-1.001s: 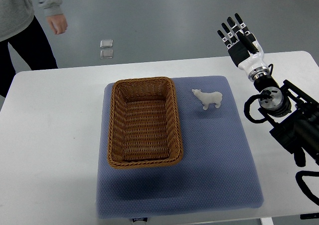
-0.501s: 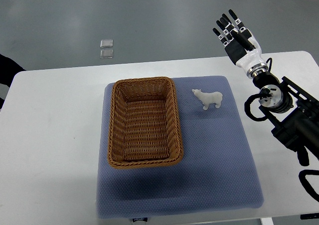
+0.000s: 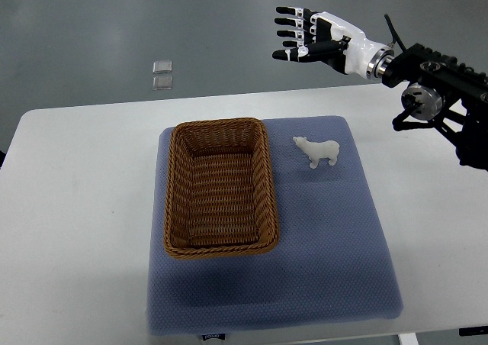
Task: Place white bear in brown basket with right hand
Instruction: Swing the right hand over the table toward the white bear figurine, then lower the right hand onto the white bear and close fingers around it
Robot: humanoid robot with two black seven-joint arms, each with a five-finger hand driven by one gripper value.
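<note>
Right hand [image 3: 309,40] had swung leftward from the far right corner to hover beyond the table's far edge, fingers spread, holding nothing; the person seen earlier at far left was gone, so the approach to the grasp looked under way, bear not yet touched. One white bear [image 3: 319,151] stood on the blue mat [image 3: 335,238], just right of the one brown basket [image 3: 219,188], empty.

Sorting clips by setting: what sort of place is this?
Probably a robotics lab or test room: a plain white table on bare grey floor, a blue padded mat, and the right hand raised above staged props.
</note>
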